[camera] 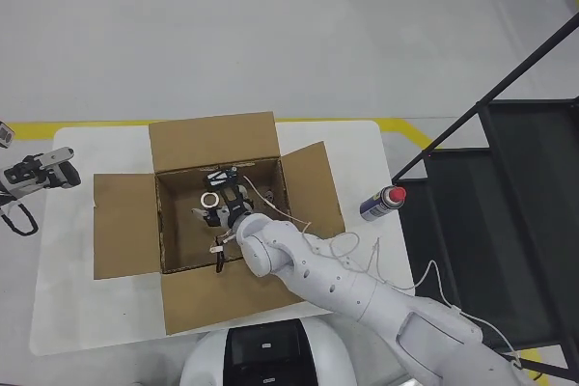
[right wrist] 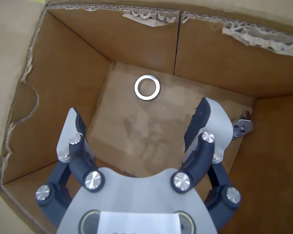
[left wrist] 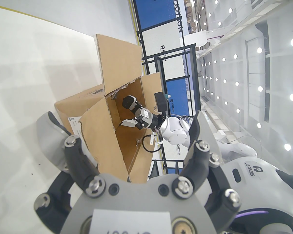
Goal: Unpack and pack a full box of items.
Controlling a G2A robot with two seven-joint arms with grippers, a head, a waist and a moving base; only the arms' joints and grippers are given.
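**Robot:** While my right gripper (right wrist: 139, 113) hangs spread and empty inside the box (right wrist: 63, 74), a metal ring (right wrist: 147, 87) lies on the floor at my eleven o'clock.

**Partner:** Unpacking finished?

**Robot:** Hardly, I judge. One spray can (camera: 383, 203) stands outside, at the box's three o'clock.

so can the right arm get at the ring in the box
Probably yes: the right gripper is open inside the box, and the ring lies flat on its bare floor just ahead, nothing between.
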